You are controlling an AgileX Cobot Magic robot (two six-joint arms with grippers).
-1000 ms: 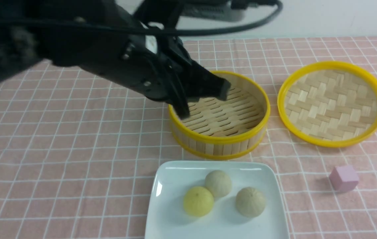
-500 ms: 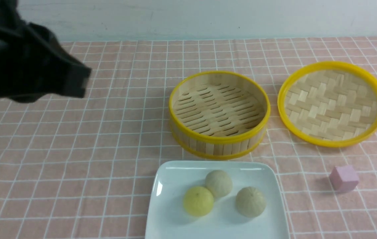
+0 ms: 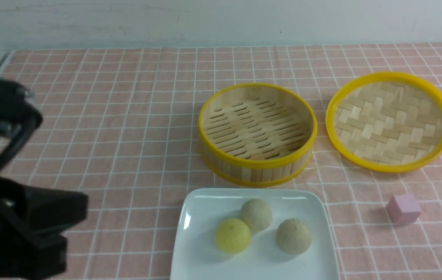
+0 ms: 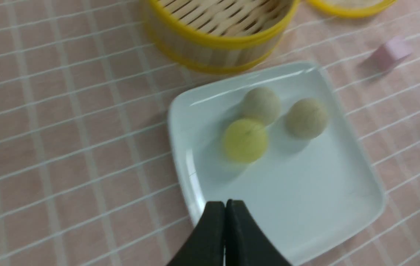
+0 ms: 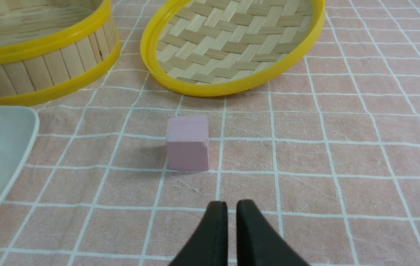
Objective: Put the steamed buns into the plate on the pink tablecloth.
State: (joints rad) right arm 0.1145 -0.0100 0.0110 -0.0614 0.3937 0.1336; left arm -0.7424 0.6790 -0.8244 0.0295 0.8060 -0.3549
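Note:
Three steamed buns lie in the white plate on the pink tablecloth: a pale yellow one and two beige ones. The yellow bun touches the nearer-centre beige bun. In the left wrist view my left gripper is shut and empty over the plate's edge, apart from the yellow bun and the beige buns. My left arm shows at the near left of the front view. My right gripper is shut and empty above the cloth.
An empty bamboo steamer basket stands behind the plate, with its woven lid lying to its right. A small pink cube sits right of the plate, just ahead of my right gripper in the right wrist view.
My left arm has swung away from over the steamer basket, leftwards and then down to the near left corner. The buns, plate and basket have not moved.

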